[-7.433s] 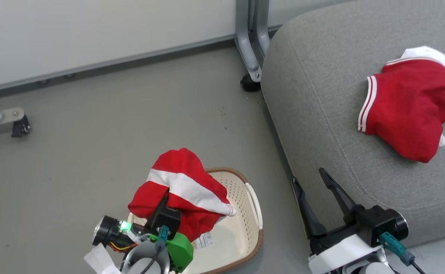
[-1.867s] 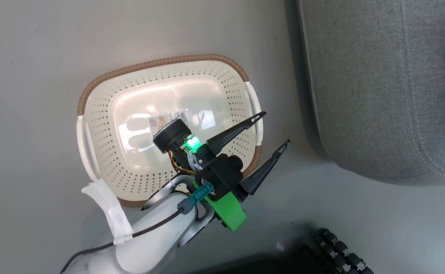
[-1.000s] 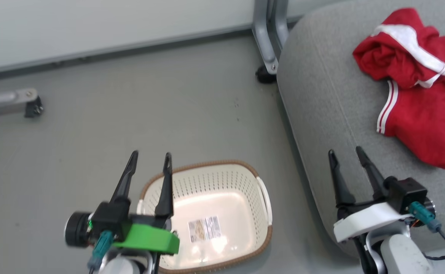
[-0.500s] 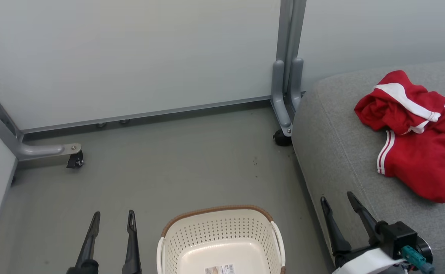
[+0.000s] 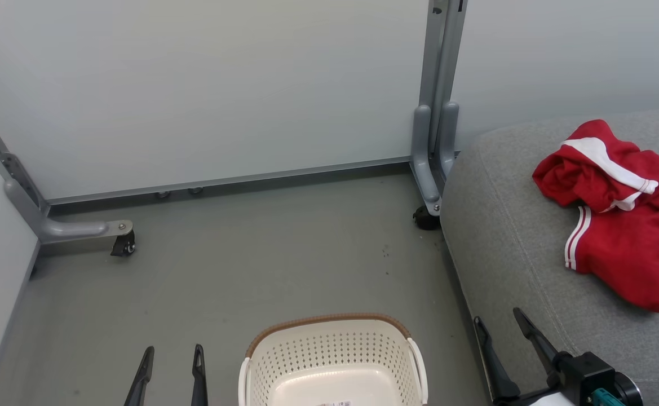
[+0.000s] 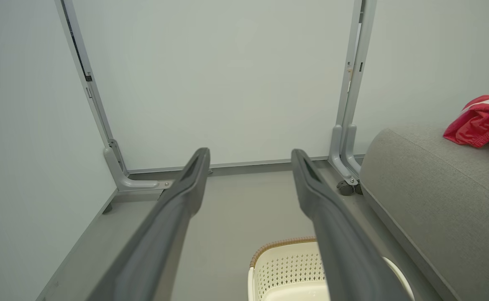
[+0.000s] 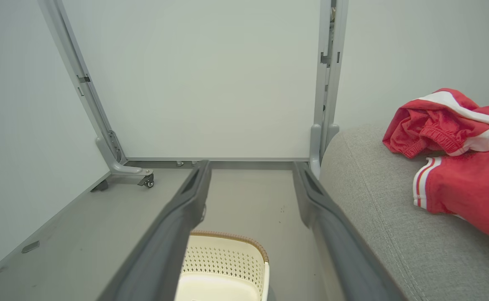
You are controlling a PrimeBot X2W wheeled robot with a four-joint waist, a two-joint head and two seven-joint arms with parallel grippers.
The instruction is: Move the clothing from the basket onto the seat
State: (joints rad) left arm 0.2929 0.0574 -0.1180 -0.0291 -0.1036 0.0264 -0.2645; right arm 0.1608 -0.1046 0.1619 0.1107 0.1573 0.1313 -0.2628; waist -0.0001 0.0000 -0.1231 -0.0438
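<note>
Two red pieces of clothing lie on the grey seat (image 5: 509, 248) at the right: one with a broad white band (image 5: 600, 166) at the back, one with thin white stripes (image 5: 628, 259) in front of it. The cream basket (image 5: 329, 361) with its brown rim stands on the floor at the bottom middle, with nothing in the part I see. My left gripper (image 5: 172, 355) is open to the left of the basket, its fingers empty. My right gripper (image 5: 498, 318) is open by the seat's front edge, also empty. Both wrist views show the clothing (image 7: 449, 125) (image 6: 478, 123) on the seat.
Pale partition walls close the space behind and to the left. A grey post with a caster foot (image 5: 428, 214) stands by the seat's corner, and another caster foot (image 5: 120, 237) sits at the left. Grey floor (image 5: 273, 259) lies between the walls and the basket.
The head camera has tilted up, so the basket and both grippers sit lower in view. Earlier the left gripper carried the white-banded garment; it now lies on the seat and the basket looks empty.
</note>
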